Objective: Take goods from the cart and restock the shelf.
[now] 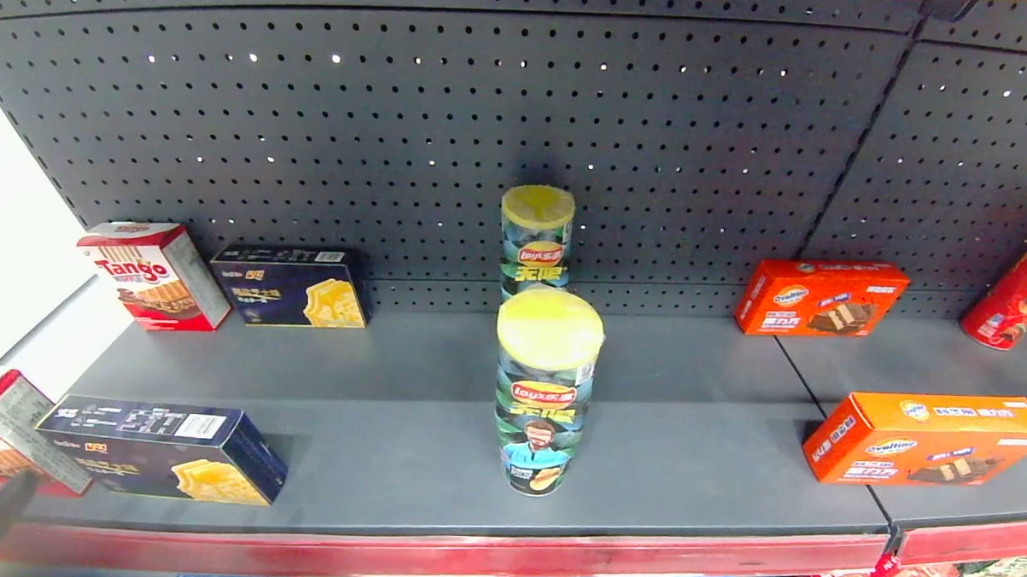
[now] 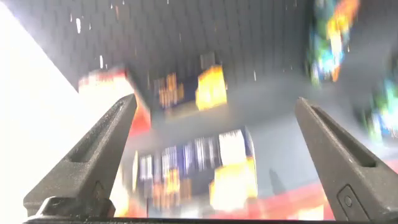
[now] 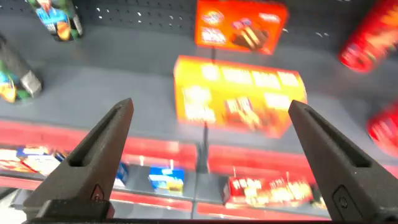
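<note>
Shelf [image 1: 388, 455], grey board with a red front lip and a perforated back panel [image 1: 399, 148] — stock as seen in the head view, clock directions taken from the front chip can. Front chip can [image 1: 547, 392]: stood upright at mid-shelf with its yellow lid on. Rear chip can [image 1: 537, 242]: stood upright at 12 o'clock, close to the back panel, apart from the front one. Rear red wafer box [image 1: 153, 274] and rear blue box [image 1: 293, 286]: stood side by side at 10 o'clock, near the panel. Front blue box [image 1: 166, 451]: lay at 9 o'clock near the lip. Front red wafer box [image 1: 5, 429]: sat just beside the front blue box, at its own 9 o'clock, partly cut by the frame edge. Rear orange box [image 1: 821, 297]: sat at 2 o'clock by the panel. Front orange box [image 1: 927, 440]: lay at 3 o'clock near the lip, well apart from the cans. Red can [image 1: 1017, 297]: sat tilted, farther out at 2 o'clock, at the frame edge. Left hand [image 2: 216, 102]: fingers were spread wide with nothing between them, facing the blue boxes; that view was blurred. Right hand [image 3: 211, 104]: fingers were likewise wide and empty — it faced the front orange box from off the lip. Lower-shelf packets [image 3: 165, 177]: assorted goods lay under the red lip.
</note>
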{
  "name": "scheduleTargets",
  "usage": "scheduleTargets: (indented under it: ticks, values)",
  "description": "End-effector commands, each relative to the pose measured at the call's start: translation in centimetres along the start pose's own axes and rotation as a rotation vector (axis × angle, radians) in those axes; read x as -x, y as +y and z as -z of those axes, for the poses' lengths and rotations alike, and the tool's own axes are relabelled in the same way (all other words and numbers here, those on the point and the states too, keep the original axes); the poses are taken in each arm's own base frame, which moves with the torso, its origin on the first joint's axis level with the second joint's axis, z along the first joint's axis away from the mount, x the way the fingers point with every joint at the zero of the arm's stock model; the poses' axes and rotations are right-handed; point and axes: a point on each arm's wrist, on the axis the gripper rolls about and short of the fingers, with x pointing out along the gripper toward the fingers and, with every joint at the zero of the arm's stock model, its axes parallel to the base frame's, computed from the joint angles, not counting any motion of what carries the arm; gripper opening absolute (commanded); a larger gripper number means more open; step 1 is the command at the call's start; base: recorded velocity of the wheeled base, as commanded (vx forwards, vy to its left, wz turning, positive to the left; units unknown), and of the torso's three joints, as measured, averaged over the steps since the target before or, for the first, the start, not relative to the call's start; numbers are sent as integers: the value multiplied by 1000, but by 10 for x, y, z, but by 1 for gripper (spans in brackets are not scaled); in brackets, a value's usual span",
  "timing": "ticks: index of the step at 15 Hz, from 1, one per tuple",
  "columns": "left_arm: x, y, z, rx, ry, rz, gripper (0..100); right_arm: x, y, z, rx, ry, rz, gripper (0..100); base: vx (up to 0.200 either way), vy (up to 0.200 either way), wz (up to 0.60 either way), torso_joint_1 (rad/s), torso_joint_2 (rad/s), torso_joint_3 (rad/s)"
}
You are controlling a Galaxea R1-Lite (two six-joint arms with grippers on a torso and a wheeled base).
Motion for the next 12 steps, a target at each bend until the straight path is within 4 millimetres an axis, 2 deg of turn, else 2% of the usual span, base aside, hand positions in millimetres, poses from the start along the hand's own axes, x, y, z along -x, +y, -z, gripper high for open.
scheduleTargets:
  ticks: [1,2,3,4,5,7,8,9,12]
  values:
    - [60,-11,62,28,18,-47,100,29,3,64,-19,-32,62,100,0,0,0,0,0,0]
    - [56,-12,66,71,18,-63,100,27,3,66,-25,-42,75,100,0,0,0,0,0,0]
    - [51,-16,84,91,53,-63,100,18,4,87,-55,-36,120,100,0,0,0,0,0,0]
    - [47,-20,99,95,69,-77,100,16,5,95,-72,-12,142,100,0,0,0,0,0,0]
    - [48,-21,104,108,119,-72,100,16,4,96,-89,-8,160,100,0,0,0,0,0,0]
    - [48,-21,105,142,127,-67,100,16,5,97,-106,-2,140,100,0,0,0,0,0,0]
    - [48,-21,105,143,127,-64,100,16,8,100,-102,25,10,100,0,0,0,0,0,0]
    - [48,-22,105,143,125,-52,100,16,9,104,-88,72,-7,100,0,0,0,0,0,0]
    - [48,-23,105,139,120,12,100,16,9,104,-86,67,-21,100,0,0,0,0,0,0]
